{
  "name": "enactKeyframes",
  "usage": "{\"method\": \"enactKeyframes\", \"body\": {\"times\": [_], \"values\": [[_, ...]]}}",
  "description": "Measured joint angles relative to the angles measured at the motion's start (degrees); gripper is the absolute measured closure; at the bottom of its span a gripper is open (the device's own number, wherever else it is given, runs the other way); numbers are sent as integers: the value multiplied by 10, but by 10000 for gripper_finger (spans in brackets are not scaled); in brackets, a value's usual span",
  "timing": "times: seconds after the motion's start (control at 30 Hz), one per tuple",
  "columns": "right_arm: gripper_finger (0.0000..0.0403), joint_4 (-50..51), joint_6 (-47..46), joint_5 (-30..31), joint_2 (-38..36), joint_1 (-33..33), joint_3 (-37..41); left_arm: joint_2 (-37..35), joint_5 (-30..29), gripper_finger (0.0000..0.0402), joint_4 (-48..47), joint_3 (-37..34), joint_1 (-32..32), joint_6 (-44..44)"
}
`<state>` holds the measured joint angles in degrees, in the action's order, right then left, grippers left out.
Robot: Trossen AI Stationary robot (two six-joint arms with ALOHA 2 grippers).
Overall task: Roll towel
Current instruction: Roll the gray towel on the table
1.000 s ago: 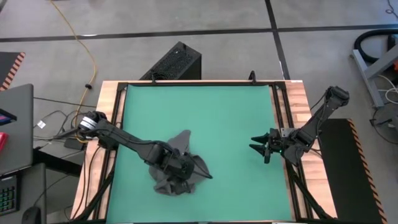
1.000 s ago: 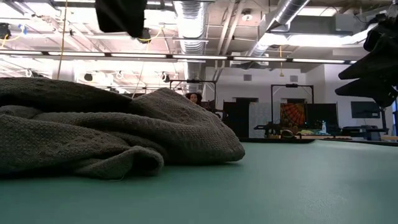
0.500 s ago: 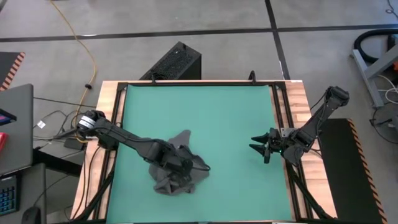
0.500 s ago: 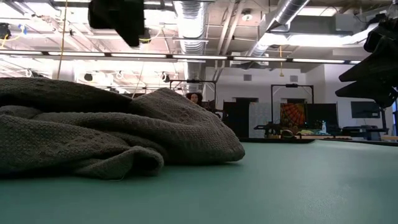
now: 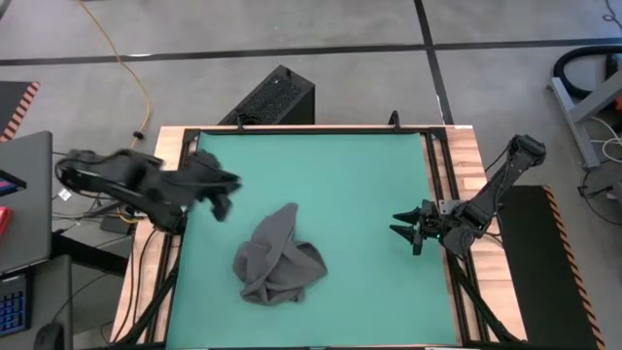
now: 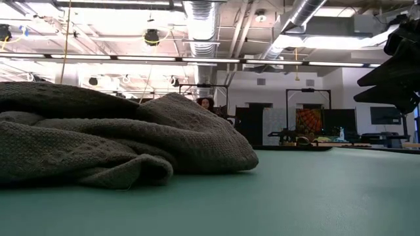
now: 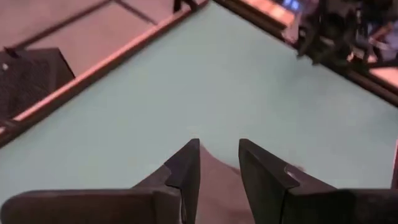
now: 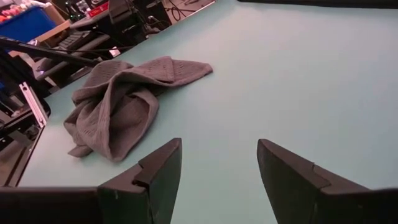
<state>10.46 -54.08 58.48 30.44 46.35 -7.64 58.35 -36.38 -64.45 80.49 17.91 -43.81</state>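
The towel (image 5: pixel 280 261) is a dark grey cloth lying crumpled in a heap on the green mat (image 5: pixel 321 165), toward the near edge and left of the middle. It fills the left of the low view (image 6: pixel 98 144) and also shows in the right wrist view (image 8: pixel 124 102). My left gripper (image 5: pixel 225 194) hangs raised over the mat's left edge, away from the towel. Its fingers (image 7: pixel 186 165) stand a little apart with nothing between them. My right gripper (image 5: pixel 400 229) waits open over the mat's right side, pointing at the towel (image 8: pixel 219 158).
A black box (image 5: pixel 272 97) stands on the floor beyond the table's far edge. Wooden boards and a black frame (image 5: pixel 457 165) border the mat. A laptop (image 5: pixel 24 194) sits off the table's left. The mat lies bare between the towel and the right gripper.
My left gripper has risen from just above the towel and swung back toward the table's left and far edges, most of it in the last half second. The gap between its fingers shows no change. The towel heap lies where it was.
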Motion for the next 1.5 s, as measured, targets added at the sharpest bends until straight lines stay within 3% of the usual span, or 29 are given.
{"method": "enactKeyframes", "body": {"times": [0.13,0.3,0.43,0.53,0.73,0.83,0.97,1.17,1.3,1.43,1.5], "values": [[168,0,-17,0,0,0,0,-135,-20,304,87,-179,14,-58],[168,2,-59,0,0,0,0,-252,60,304,355,-443,21,-159],[168,4,-74,0,0,0,0,-268,108,304,650,-593,27,-178],[168,4,-74,0,0,0,0,-228,116,304,773,-648,33,-174],[168,4,-76,0,0,0,0,-128,231,302,858,-655,35,-149],[168,4,-76,0,0,0,0,-68,266,296,902,-623,33,-150],[168,5,-83,0,0,0,0,17,295,302,814,-534,36,-125],[168,20,-106,0,0,0,0,133,256,313,669,-422,42,-149],[168,24,-106,-1,0,0,0,196,284,313,670,-400,38,-187],[168,26,-104,0,0,0,0,252,354,314,706,-400,36,-201],[168,30,-102,0,0,0,0,281,355,314,721,-400,36,-212]]}}
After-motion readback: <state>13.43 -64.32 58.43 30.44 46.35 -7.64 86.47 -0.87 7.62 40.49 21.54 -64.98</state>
